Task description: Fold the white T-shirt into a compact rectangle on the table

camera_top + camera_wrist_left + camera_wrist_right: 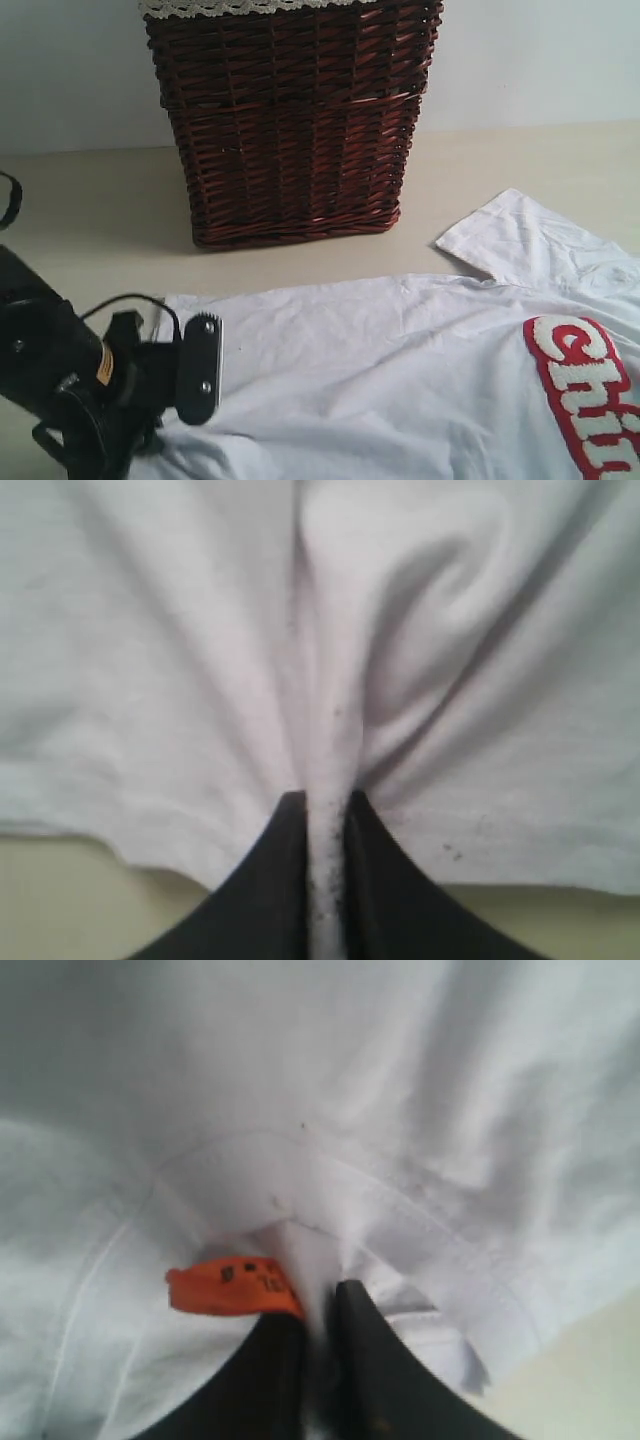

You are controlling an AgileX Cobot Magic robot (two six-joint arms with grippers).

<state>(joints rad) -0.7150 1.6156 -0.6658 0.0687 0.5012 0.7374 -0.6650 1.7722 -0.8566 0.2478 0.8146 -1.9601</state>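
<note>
The white T-shirt (400, 370) lies spread on the table (90, 220), with red-outlined fuzzy lettering (585, 395) at the lower right and one sleeve (520, 240) pointing back. My left gripper (185, 405) sits at the shirt's left hem edge, shut on a pinched ridge of white cloth (328, 820) between its black fingers (275, 880). My right gripper (318, 1305) is out of the exterior view. In the right wrist view it is shut on the shirt's fabric at the collar, right beside the orange neck tag (232, 1287).
A tall brown wicker basket (290, 120) with a lace-trimmed liner (230, 8) stands at the back, behind the shirt. Bare tabletop shows to the left of the basket and behind the sleeve. A black cable loops over the left arm (50, 360).
</note>
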